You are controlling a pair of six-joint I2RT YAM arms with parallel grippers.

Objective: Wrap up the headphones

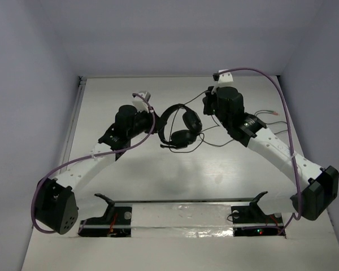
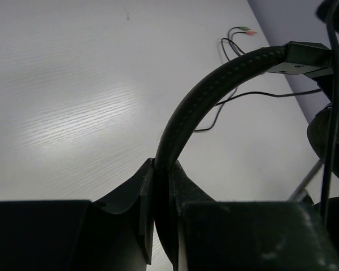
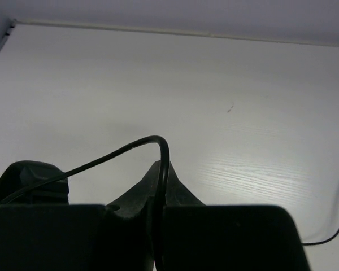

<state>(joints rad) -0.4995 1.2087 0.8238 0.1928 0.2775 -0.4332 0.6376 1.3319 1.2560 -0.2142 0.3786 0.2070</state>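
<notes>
Top external view: pale walls point(image 1: 34, 84) box in a white, wood-grained counter point(image 1: 175, 180), where the black headphones point(image 1: 179, 127) are between both arms, the left end effector point(image 2: 161, 169) clamped tight on their curved, stitched headband point(image 2: 214, 84) and the right end effector point(image 3: 161, 169) pinched on the thin cable point(image 3: 124, 149).

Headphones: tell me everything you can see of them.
The headphones are black over-ear ones: a stitched, padded-looking headband, two round earcups and a thin cable whose green and pink plugs lie on the white table. The left hand is shut on the headband; the right hand pinches the cable. The set seems held up off the table.
</notes>
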